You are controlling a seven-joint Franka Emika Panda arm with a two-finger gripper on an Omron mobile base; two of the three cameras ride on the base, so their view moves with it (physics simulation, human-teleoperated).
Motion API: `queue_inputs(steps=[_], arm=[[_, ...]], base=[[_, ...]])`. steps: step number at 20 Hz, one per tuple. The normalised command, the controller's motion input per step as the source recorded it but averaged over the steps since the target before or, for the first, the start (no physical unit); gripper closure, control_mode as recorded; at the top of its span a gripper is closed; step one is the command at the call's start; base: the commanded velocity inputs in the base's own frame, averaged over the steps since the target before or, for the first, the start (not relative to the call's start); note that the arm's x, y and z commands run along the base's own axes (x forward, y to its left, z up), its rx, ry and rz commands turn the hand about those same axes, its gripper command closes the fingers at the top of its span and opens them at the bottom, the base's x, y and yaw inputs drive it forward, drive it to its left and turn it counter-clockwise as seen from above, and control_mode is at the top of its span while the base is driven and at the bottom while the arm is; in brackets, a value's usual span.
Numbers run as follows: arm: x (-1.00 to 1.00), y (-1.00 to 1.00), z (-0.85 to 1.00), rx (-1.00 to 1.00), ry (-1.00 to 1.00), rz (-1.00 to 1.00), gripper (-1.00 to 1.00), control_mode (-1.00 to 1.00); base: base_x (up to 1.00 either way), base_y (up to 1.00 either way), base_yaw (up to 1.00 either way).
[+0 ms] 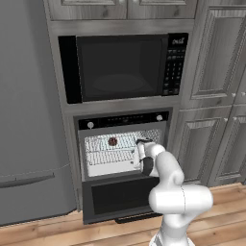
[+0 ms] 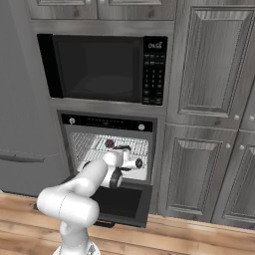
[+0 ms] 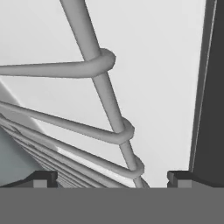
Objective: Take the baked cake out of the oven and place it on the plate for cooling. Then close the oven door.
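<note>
The oven (image 1: 125,119) stands open, its oven door (image 1: 120,196) dropped flat below the cavity. The baked cake (image 1: 113,141) (image 2: 109,144), small, round and dark reddish-brown, sits on the upper wire rack (image 1: 103,144). My gripper (image 1: 142,142) (image 2: 122,148) reaches into the cavity's right side, a little to the right of the cake and apart from it. In the hand view the gripper (image 3: 111,181) is open, its fingertips (image 3: 41,178) wide apart with only rack wires (image 3: 107,100) close ahead. The plate is out of view.
A black microwave (image 1: 122,67) sits directly above the oven. A grey fridge (image 1: 29,120) stands to the left and grey cabinets (image 1: 216,96) to the right. The oven's white right wall (image 3: 214,87) is close beside the hand. A lower rack (image 1: 108,156) lies under it.
</note>
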Motion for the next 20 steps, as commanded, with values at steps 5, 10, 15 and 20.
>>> queue_inputs(steps=[5, 10, 15, 20], arm=[[-0.13, 0.0, -0.32, 0.0, 0.11, 0.0, -1.0, -1.0], [-0.25, 0.01, -0.31, 0.0, 0.07, 0.0, -1.0, -1.0], [-0.31, 0.01, -0.32, 0.0, 0.06, 0.0, 1.0, -1.0], [-0.25, 0.0, -0.3, 0.0, 0.03, -0.01, 1.0, -1.0]], base=[[0.0, 0.0, 0.0], [0.0, 0.0, 0.0], [0.0, 0.0, 0.0], [0.0, 0.0, 0.0]])
